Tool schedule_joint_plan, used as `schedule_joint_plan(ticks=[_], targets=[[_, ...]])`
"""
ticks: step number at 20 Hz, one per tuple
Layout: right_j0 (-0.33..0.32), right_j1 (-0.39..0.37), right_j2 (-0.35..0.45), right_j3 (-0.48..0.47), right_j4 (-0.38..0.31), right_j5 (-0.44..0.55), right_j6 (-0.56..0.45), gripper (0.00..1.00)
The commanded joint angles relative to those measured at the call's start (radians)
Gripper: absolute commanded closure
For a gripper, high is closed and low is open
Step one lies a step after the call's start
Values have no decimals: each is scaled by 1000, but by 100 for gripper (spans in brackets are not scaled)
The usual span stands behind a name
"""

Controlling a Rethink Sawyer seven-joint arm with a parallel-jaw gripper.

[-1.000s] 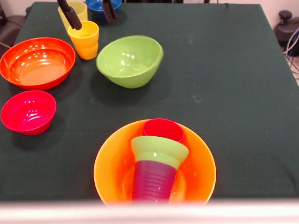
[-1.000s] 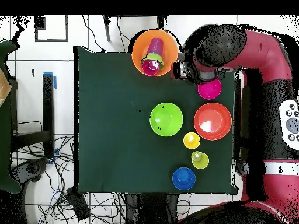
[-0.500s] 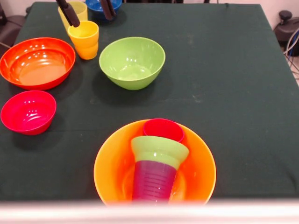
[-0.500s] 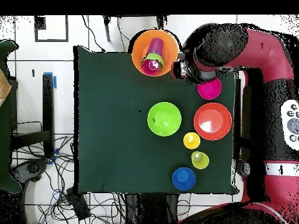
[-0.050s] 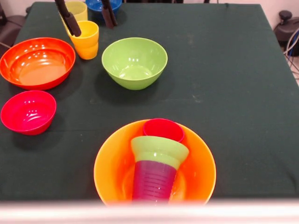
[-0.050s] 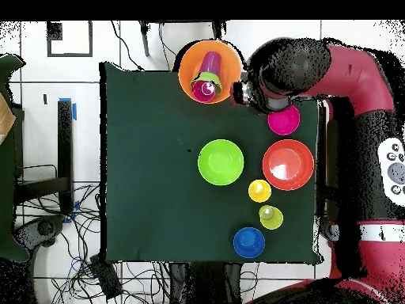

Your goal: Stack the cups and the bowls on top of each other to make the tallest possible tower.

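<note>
In the front view my gripper (image 5: pixel 89 21) hangs open at the top, holding nothing. One dark finger (image 5: pixel 70 21) crosses the left rim of the yellow-orange cup (image 5: pixel 85 41) and the other stands right of it. Behind are the pale yellow cup (image 5: pixel 77 8) and the small blue bowl (image 5: pixel 97 4). A loose pile lies at the near edge: the large yellow-orange bowl (image 5: pixel 108 168) holds the purple ribbed cup (image 5: pixel 153 181), then the small green bowl (image 5: pixel 160 150) and the red-pink cup (image 5: pixel 163 129). The large green bowl (image 5: pixel 134 62) sits upright mid-table.
The wide orange-red bowl (image 5: pixel 37 62) and small red-pink bowl (image 5: pixel 28 111) sit at the left. Seen from overhead, the red arm (image 6: pixel 356 79) arcs over the table's right side, beside the pile's bowl (image 6: pixel 188 67) and above the small red-pink bowl (image 6: pixel 283 120).
The large green bowl, tilted a second ago, has settled level and shifted slightly right in the front view. The gripper's fingers have moved a little toward the near edge.
</note>
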Motion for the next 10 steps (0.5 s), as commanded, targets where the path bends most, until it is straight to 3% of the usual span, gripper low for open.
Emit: schedule_joint_plan(ticks=[1, 4, 7, 10], targets=[[-50, -251, -42, 458, -8, -234, -19, 0], [-64, -362, -64, 625, 4, -325, 51, 0], [-54, -401, -106, 740, -18, -415, 130, 0], [-27, -417, -159, 800, -48, -417, 140, 0]])
